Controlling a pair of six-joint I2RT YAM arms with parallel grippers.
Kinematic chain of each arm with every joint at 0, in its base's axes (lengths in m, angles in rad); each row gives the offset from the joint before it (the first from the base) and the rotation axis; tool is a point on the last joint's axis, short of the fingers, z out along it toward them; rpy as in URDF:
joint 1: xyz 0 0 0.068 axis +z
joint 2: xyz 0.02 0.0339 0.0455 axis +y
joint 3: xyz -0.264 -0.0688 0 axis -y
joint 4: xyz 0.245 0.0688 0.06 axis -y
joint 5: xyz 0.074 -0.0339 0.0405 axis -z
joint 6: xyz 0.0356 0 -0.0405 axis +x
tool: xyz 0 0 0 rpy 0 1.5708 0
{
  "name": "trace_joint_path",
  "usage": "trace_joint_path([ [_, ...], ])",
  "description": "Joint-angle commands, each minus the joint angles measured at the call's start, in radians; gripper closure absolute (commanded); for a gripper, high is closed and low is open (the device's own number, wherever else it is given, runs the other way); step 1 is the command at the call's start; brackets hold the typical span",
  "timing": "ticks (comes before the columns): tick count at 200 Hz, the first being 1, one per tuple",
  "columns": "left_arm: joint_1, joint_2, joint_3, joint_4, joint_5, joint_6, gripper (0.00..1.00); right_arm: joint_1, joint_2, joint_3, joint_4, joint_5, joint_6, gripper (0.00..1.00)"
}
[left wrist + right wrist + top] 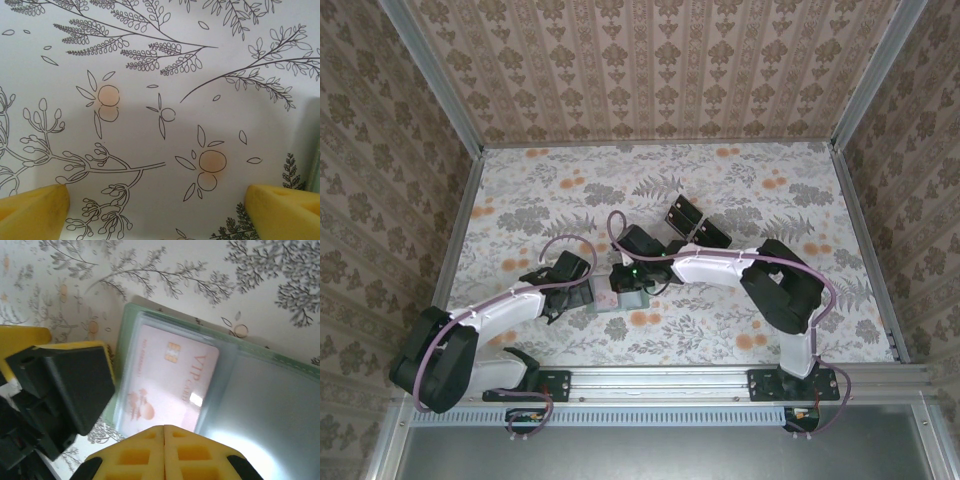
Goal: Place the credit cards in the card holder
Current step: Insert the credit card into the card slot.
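The sage-green card holder (pixel 250 390) lies open on the flowered table. A pale pink credit card (pixel 170 380) printed "VIP CARD" sits on its left inner face, apparently under a clear pocket. My right gripper (pixel 164 429) is shut with nothing between its fingers, its tips over the near edge of that card. From above, the card holder (pixel 623 301) lies between the two arms, with the right gripper (pixel 633 281) over it. My left gripper (pixel 157 200) stands open over bare tablecloth just left of the holder; one of its fingers (pixel 65 385) reaches the holder's left edge.
A clear stand with black blocks (pixel 697 224) stands behind the holder, right of centre. Patterned walls enclose the table on three sides. The metal rail (pixel 660 382) with the arm bases runs along the near edge.
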Motion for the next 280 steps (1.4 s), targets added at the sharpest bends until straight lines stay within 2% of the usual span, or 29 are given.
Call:
trace_joint_path([
  [1, -0.007, 0.008, -0.022, 0.023, 0.019, -0.011, 0.0, -0.001, 0.005, -0.023, -0.032, 0.03, -0.011, 0.92],
  [236, -0.033, 0.039, -0.035, 0.061, 0.034, -0.03, 0.0, 0.026, 0.126, 0.066, -0.045, -0.057, -0.018, 0.93],
  [256, -0.031, 0.02, -0.027, 0.04, 0.025, -0.028, 0.0, 0.025, 0.122, 0.068, -0.042, -0.065, -0.018, 0.91],
  [280, -0.023, -0.039, -0.006, -0.01, 0.002, -0.02, 0.0, 0.023, 0.102, 0.055, -0.038, -0.061, -0.017, 0.84],
])
